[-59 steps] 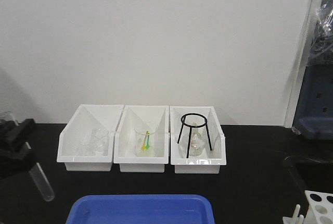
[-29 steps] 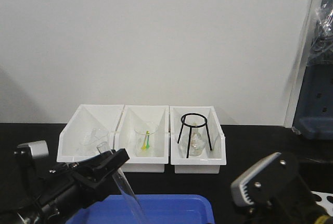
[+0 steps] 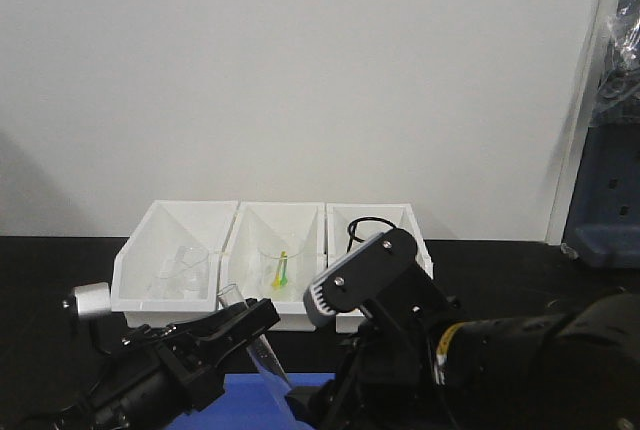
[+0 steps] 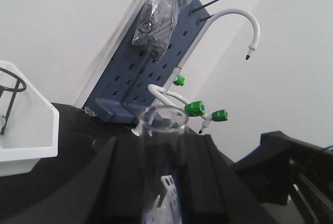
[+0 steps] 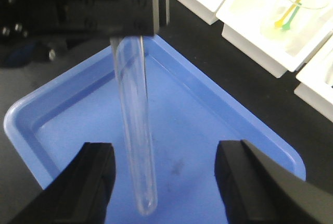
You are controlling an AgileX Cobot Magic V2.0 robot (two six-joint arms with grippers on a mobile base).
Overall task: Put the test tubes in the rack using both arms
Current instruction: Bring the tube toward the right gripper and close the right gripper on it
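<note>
My left gripper is clamped on the tube near its rim, hanging it off-centre between the fingers of my wide-open right gripper, over the tray; if I release left before right closes, I figure it drops and cracks.

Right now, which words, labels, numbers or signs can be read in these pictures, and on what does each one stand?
No text can be read in any view.
Yellow label on the right arm: too small and blurred to read.
Test tube: no printed marks visible.
</note>
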